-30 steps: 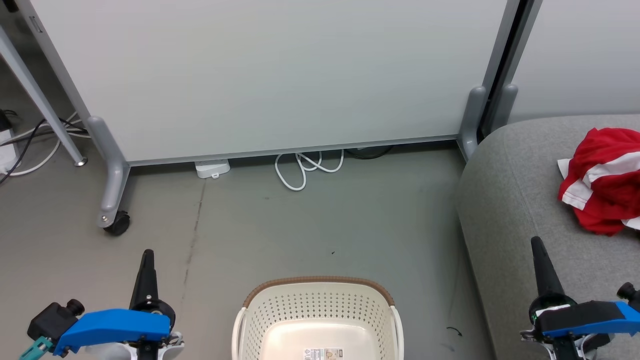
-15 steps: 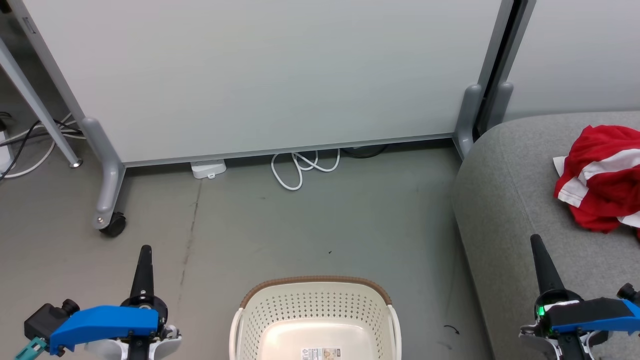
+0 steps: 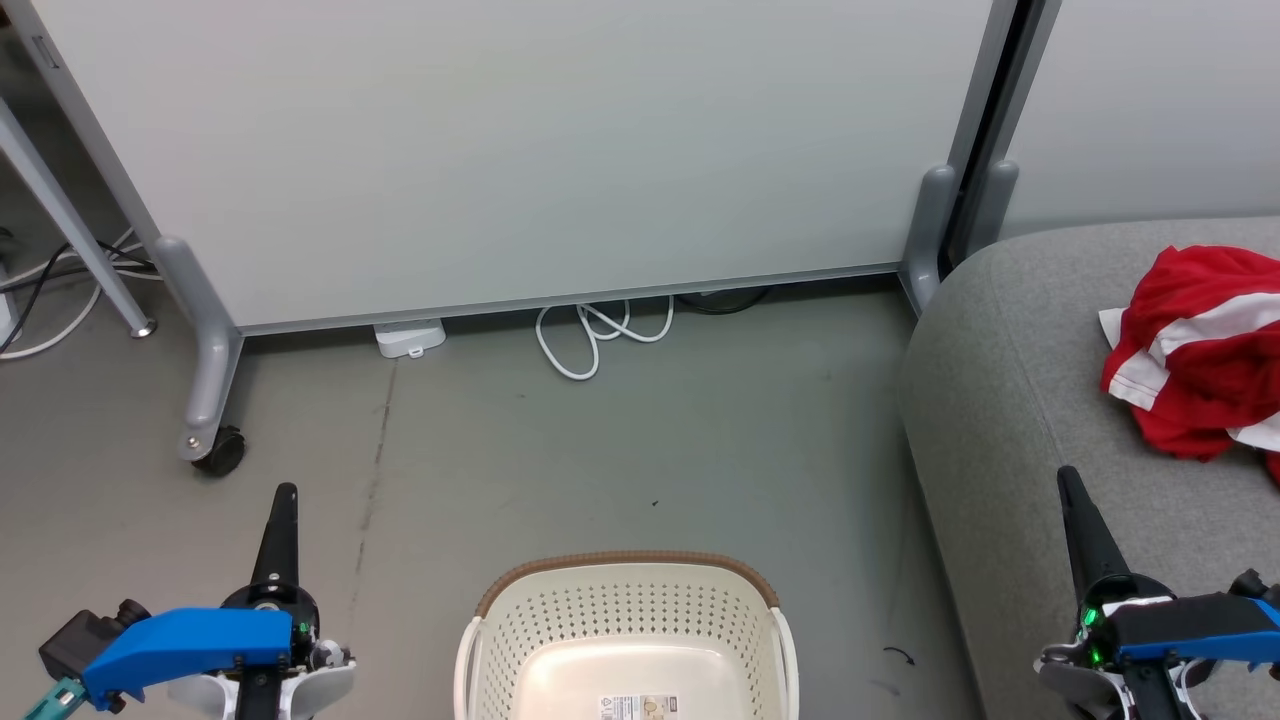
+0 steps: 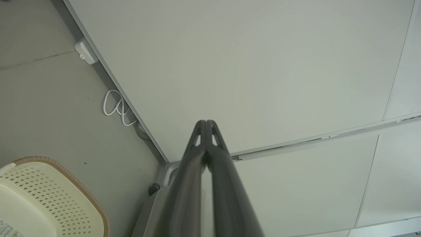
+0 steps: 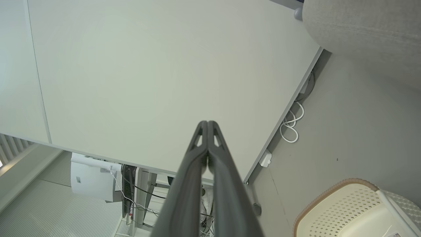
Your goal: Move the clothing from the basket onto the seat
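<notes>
The cream basket (image 3: 625,625) with its brown rim stands on the floor at the bottom middle, and what shows of its inside holds just a label sticker. Red-and-white clothing (image 3: 1200,350) lies bunched on the grey seat (image 3: 1000,420) at the right. My left gripper (image 3: 285,495) is shut at the lower left, left of the basket, holding nothing. At the lower right my right gripper (image 3: 1067,478) is shut over the seat's front part, below the clothing and apart from it. The basket (image 4: 49,194) sits at the lower left of the left wrist view, beside the shut left gripper (image 4: 205,122). The right wrist view has the shut right gripper (image 5: 207,123), the basket (image 5: 352,207) and the seat (image 5: 368,33).
A pale partition panel (image 3: 520,150) on castor feet (image 3: 215,450) stands behind the floor area. A white cable loop (image 3: 595,335) and a small white box (image 3: 410,338) lie at its base. More cables (image 3: 40,290) run at the far left.
The whole head view has slid slightly left and up, so the camera moved. Both grippers stay shut and keep their places beside the basket.
</notes>
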Motion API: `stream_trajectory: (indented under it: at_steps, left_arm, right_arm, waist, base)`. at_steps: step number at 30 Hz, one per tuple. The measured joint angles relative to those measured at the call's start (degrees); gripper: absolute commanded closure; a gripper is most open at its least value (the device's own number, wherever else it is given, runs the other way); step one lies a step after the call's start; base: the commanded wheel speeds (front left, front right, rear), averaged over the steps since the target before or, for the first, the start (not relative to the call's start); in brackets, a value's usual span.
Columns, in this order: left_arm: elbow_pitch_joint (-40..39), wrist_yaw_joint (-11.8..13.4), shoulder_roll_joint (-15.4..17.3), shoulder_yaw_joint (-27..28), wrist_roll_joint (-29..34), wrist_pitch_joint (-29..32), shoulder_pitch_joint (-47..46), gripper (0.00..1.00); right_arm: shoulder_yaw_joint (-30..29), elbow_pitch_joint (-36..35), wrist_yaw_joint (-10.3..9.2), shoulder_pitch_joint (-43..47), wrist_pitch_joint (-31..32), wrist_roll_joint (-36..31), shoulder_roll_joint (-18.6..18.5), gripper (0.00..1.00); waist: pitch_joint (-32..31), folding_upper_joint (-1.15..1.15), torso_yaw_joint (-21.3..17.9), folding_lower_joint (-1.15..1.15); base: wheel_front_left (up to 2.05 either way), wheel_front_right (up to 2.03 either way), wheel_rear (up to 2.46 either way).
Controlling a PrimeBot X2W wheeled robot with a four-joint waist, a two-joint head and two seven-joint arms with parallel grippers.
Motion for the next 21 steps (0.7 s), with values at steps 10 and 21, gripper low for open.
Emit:
stream_trajectory:
  at_steps: [10, 21]
  left_arm:
    - [-0.3, -0.1, -0.1, 0.5, -4.6, 1.2, -0.2, 1.0]
    - [-0.5, -0.1, -0.2, 1.2, -9.3, 2.3, -0.7, 1.0]
  right_arm:
    - [-0.1, 0.2, 0.0, -0.5, 1.3, 4.9, 0.0, 1.0]
    - [-0.2, 0.4, 0.0, -0.8, 2.4, 9.8, 0.0, 1.0]
  waist:
    - [0.1, 0.0, -0.4, -0.01]
    - [0.2, 0.0, -0.8, -0.01]
  base:
    - [0.0, 0.0, 0.0]
    - [0.0, 0.0, 0.0]
